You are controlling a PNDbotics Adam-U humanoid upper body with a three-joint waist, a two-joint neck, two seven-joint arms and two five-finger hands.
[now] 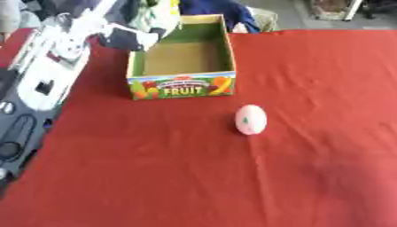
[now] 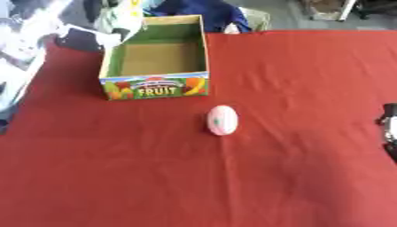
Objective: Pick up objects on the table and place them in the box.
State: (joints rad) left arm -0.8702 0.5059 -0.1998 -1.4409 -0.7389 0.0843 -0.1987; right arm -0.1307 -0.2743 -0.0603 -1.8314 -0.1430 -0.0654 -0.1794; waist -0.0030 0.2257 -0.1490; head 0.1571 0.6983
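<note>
A pink and white ball (image 1: 251,119) lies on the red cloth worktop (image 1: 310,88).
It sits near the printed front of the open cardboard fruit box (image 1: 183,86), not touching it. The right hand (image 2: 389,133) peeks in at the right edge; I cannot tell how its fingers are set.

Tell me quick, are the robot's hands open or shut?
Left hand: blurred beside the box, cannot tell.
Right hand: only a sliver shows at the right edge, cannot tell.
</note>
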